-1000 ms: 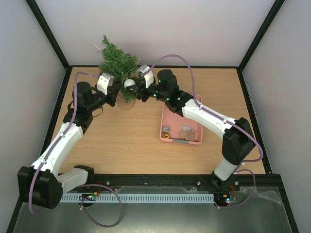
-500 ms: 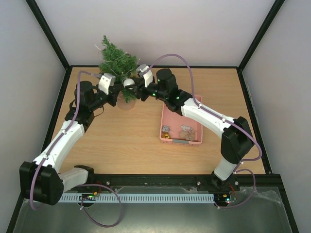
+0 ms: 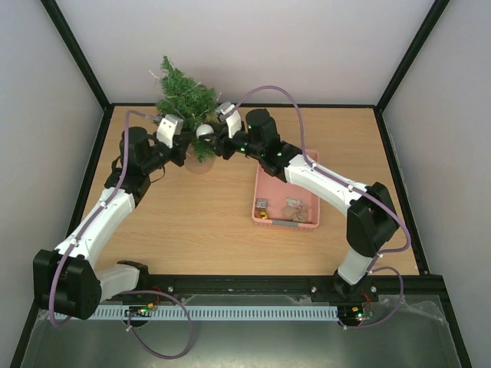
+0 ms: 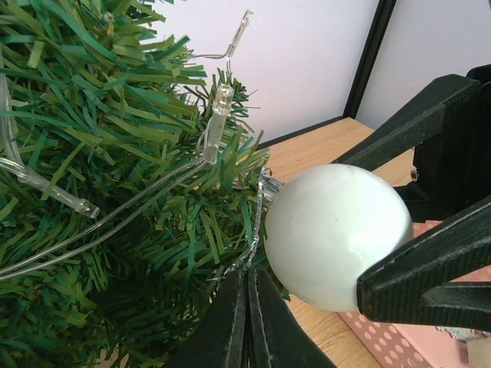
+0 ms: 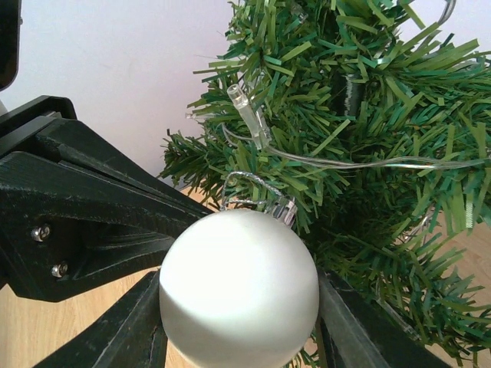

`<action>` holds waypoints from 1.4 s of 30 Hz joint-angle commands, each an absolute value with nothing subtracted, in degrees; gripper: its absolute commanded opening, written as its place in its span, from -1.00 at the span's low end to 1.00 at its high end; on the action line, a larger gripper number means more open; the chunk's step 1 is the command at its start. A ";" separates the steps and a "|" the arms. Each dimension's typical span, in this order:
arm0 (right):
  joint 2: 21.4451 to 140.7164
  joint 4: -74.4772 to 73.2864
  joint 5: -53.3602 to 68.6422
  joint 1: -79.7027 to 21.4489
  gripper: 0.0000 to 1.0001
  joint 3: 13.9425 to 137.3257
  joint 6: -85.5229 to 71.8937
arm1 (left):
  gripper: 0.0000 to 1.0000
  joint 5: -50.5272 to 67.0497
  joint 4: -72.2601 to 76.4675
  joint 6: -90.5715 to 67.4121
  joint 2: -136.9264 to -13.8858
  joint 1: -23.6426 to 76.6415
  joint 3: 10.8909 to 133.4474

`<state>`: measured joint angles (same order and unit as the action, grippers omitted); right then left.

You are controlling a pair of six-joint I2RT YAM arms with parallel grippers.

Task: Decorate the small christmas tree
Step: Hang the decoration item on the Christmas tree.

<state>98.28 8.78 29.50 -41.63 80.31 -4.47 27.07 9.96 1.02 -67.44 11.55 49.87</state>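
Though smooth, bauble (image 5: 238, 290) against bristly tree (image 5: 368, 146)

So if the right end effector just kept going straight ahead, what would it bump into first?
Most likely the small christmas tree: its branches sit directly beyond the white ball the right end effector holds.

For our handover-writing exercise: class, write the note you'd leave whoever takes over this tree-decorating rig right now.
Right gripper: shut on the white ball, against the small christmas tree branches.
Left gripper: shut, seemingly pinching the ball's silver loop.
Done: light string on tree.
To do: hook loop on a branch, release; more ornaments in pink basket.
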 commanded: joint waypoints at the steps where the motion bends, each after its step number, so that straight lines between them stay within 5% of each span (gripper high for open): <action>1: 98.65 8.59 28.65 -41.18 -0.16 82.37 -3.84 | -0.95 26.52 12.04 2.10 -67.79 11.15 52.03; 42: 96.56 8.42 30.69 -41.14 -0.16 80.61 -4.95 | -0.95 23.75 10.35 -2.11 -62.97 10.63 52.25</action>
<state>98.28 8.08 30.68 -41.30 80.44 -4.51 22.65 8.58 -1.34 -63.35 10.94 51.81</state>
